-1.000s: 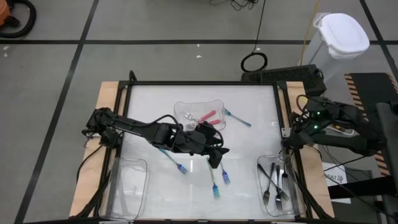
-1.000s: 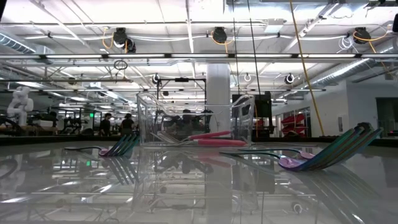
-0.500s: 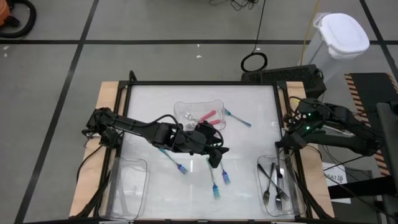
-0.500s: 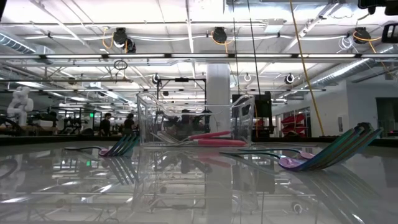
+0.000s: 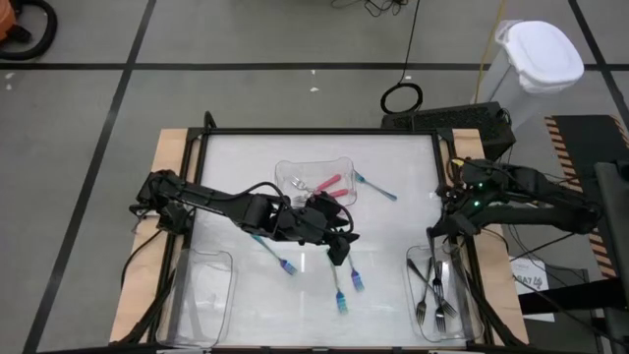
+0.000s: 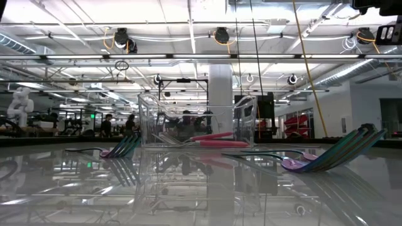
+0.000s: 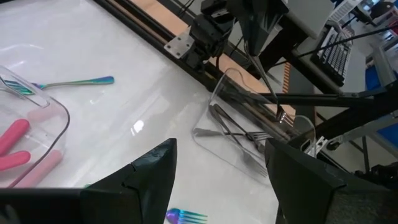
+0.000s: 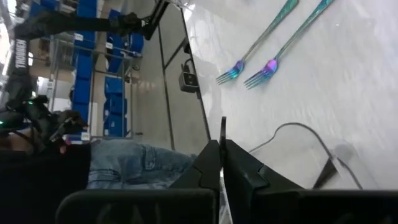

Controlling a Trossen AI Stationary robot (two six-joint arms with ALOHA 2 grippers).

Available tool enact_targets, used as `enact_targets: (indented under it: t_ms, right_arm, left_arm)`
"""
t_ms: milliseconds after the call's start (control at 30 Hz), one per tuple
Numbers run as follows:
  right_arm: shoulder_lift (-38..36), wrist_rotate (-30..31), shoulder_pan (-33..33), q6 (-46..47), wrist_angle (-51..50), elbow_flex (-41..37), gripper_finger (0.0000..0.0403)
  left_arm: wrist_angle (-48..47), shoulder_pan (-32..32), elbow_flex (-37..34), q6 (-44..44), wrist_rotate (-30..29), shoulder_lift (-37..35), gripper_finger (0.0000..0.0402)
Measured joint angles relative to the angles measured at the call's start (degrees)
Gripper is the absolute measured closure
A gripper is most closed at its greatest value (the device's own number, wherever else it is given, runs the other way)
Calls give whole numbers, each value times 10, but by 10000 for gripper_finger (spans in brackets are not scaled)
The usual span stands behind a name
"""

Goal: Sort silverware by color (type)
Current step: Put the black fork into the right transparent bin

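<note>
Some legible text and numbers in view, on a paper by the table's right side.

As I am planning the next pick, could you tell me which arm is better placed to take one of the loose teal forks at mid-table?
Probably the left. The left gripper, jaws open, hovers right beside the teal forks; the right gripper, jaws shut, is over the tray of grey utensils at the table's right edge.

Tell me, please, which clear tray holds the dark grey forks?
The tray near the right arm; the middle tray holds pink-handled pieces, and the left tray looks bare.
</note>
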Motion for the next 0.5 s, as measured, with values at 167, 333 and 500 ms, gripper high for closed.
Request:
enact_targets:
  t_ms: [167,333,500]
  right_arm:
    - [10,31,33,8,20,0,401]
    - [21,44,66,20,27,0,401]
    - [22,79,103,22,26,0,401]
  left_arm:
    - [-2,0,0,0,0,0,159]
    - [-2,0,0,0,0,0,159]
    - [-3,0,0,-1,0,0,159]
